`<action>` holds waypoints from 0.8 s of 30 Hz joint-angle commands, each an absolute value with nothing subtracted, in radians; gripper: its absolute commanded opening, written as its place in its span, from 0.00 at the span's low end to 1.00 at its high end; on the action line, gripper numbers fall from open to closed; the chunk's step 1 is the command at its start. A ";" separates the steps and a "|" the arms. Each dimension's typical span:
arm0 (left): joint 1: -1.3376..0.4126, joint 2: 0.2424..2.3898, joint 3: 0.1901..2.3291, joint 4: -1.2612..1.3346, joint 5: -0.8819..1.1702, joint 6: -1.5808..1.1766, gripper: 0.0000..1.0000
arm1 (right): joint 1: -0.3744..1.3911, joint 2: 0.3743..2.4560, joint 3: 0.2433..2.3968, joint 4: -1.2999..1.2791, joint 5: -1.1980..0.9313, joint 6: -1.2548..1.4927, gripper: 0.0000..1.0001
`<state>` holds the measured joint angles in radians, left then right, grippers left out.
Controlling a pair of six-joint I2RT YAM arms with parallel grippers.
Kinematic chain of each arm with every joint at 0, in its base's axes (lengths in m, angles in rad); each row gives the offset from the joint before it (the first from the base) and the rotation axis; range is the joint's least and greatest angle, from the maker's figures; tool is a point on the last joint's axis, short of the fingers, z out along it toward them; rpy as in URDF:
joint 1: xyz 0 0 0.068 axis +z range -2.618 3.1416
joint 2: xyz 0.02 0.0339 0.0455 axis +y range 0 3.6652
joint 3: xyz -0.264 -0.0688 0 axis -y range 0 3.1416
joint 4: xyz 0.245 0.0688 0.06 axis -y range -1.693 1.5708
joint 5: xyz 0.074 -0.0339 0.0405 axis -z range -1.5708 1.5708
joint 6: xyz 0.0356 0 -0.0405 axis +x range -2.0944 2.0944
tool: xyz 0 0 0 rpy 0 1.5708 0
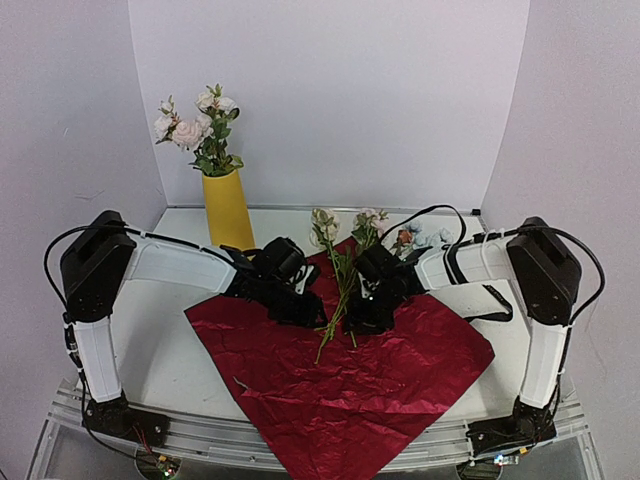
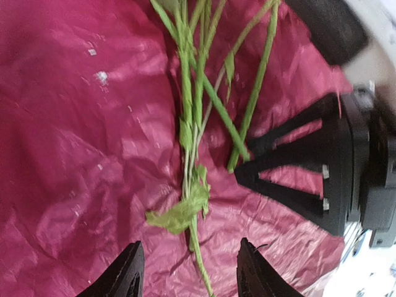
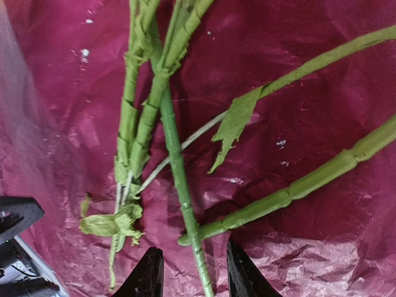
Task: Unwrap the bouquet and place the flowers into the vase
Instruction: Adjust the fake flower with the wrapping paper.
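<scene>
Reaching inward, left gripper (image 2: 190,242) and right gripper (image 3: 193,245) tipped down over the flowers (image 2: 185,124) on the wrapping paper (image 1: 350,400). Parted on both, straddling a stem apiece, unclamped.

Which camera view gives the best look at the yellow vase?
The top external view: the yellow vase stands whole and upright at back left, holding pale flowers. Neither wrist view shows it; both look down at green stems on red wrapping paper.

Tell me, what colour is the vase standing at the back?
The vase is plain yellow, with no pattern. It shows best in the top external view.
</scene>
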<state>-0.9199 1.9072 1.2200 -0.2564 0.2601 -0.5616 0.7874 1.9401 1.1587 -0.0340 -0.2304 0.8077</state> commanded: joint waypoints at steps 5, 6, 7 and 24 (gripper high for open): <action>-0.990 1.903 1.304 -0.433 0.083 -0.468 0.53 | 0.814 1.998 1.259 -0.212 -0.125 0.752 0.25; -0.996 1.908 1.307 -0.444 0.066 -0.470 0.53 | 0.817 2.002 1.265 -0.216 -0.121 0.752 0.22; -1.001 1.911 1.309 -0.451 0.057 -0.473 0.53 | 0.822 2.005 1.270 -0.220 -0.115 0.753 0.21; -1.082 1.957 1.365 -0.485 0.026 -0.557 0.60 | 0.840 1.935 1.249 -0.210 -0.055 0.741 0.00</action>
